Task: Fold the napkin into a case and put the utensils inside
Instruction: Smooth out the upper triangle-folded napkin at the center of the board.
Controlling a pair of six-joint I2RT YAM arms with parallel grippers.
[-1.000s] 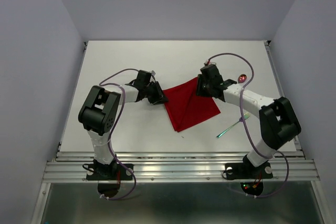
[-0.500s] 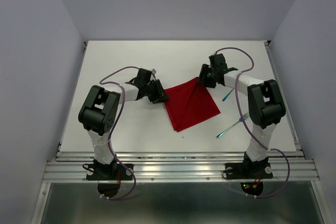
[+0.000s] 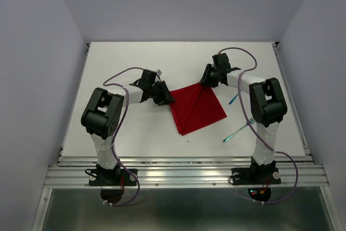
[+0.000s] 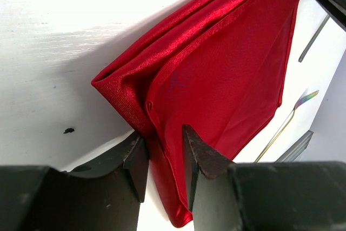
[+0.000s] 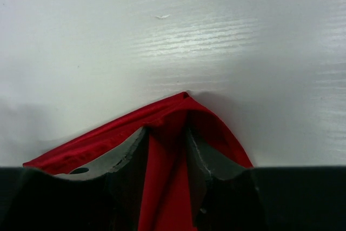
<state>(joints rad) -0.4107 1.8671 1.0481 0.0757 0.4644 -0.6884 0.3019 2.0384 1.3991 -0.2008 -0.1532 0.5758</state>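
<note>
In the second just past, the right arm's elbow swung in from the bench's (image 3: 135, 63) right edge and stood folded above its own base. That covered the bowl of the spoon (image 3: 233, 99), leaving only its slim handle in sight. The left arm and the napkin (image 3: 194, 106) had hardly shifted.

The red napkin lay folded flat at the middle of the bench, one point toward the near edge. The fork (image 3: 240, 129) rested apart from it, toward the right edge.

The left end effector (image 3: 164, 97) sat at the cloth's left corner. Its fingers (image 4: 197, 155) were part open astride the doubled hem, with no pinch evident. The right end effector (image 3: 205, 77) met the far corner, jaws partway apart, where a ridge of cloth had risen between them. Whether they clamped it could not be told.

The napkin looked light, limp and satiny, so its layers would probably slide over one another and sag once lifted. The stitched corners and the folded edge seemed the surest holds. A grip there would need to catch every layer, with the cloth kept low over the bench.
</note>
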